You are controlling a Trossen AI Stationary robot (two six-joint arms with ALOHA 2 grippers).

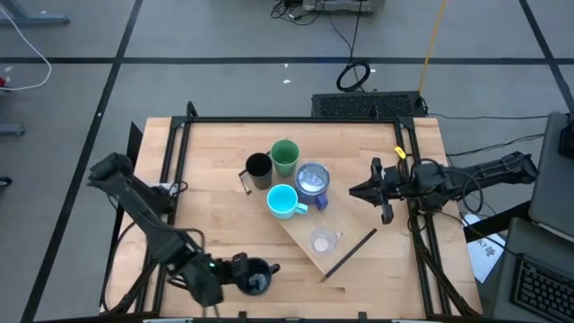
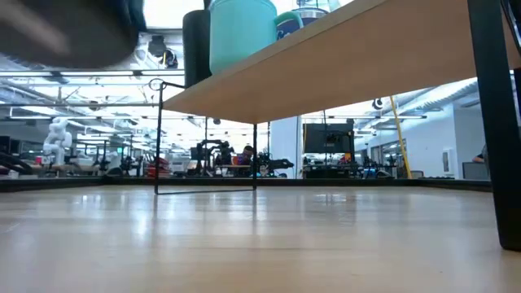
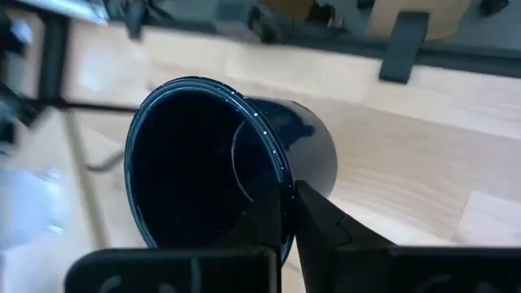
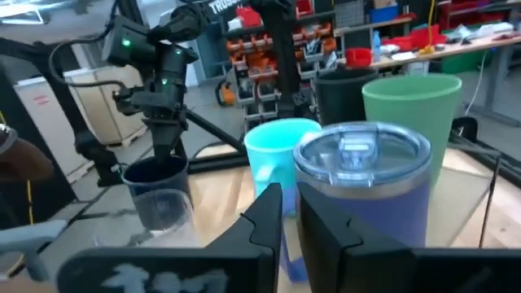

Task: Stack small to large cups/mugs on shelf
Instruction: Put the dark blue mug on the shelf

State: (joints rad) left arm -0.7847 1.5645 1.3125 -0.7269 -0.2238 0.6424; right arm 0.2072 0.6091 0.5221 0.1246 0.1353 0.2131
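Note:
The light-wood shelf stands slantwise on the table on its dark brackets. On it stand the black cup, green cup, shiny tumbler, cyan mug and clear glass cup. My left gripper, near the table's near edge, is shut on the dark navy mug. My right gripper hovers right of the tumbler, shut and empty. My left gripper holds the navy mug by its rim wall, one finger inside the mug and one finger outside. The fingers come from above, pointing down. The mug hangs roughly upright below them, mouth up, and seems clear of the table.
Bare tabletop lies left of the shelf and between the shelf and the near edge. A dark frame runs along the table's far and side edges. A keyboard lies beyond the far edge.

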